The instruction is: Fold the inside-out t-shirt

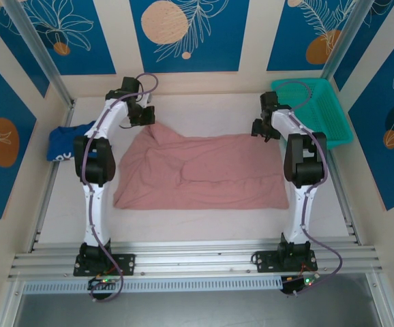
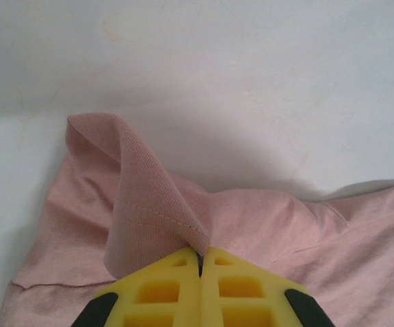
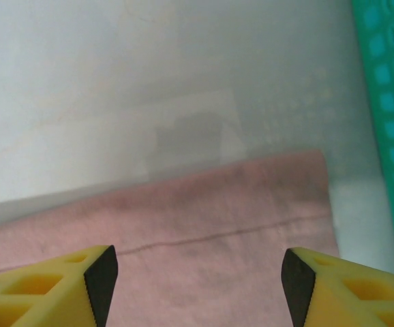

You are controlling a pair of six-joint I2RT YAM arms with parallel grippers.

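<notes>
The dusty-pink inside-out t-shirt (image 1: 204,170) lies spread across the middle of the white table, wrinkled on its left half. At its far-left corner my left gripper (image 1: 144,117) is shut on a hemmed flap of the shirt (image 2: 149,197), lifted into a peak above the table. My left gripper (image 2: 202,255) shows its yellow fingers pressed together on that fabric. My right gripper (image 1: 264,129) hovers over the shirt's far-right corner (image 3: 279,197), open, its yellow fingers (image 3: 91,276) wide apart above the hem seam with nothing between them.
A teal plastic basket (image 1: 326,109) stands at the back right, its wall (image 3: 388,102) close beside my right gripper. A royal-blue garment (image 1: 66,143) with white lettering lies at the left edge. Patterned walls enclose the table on three sides.
</notes>
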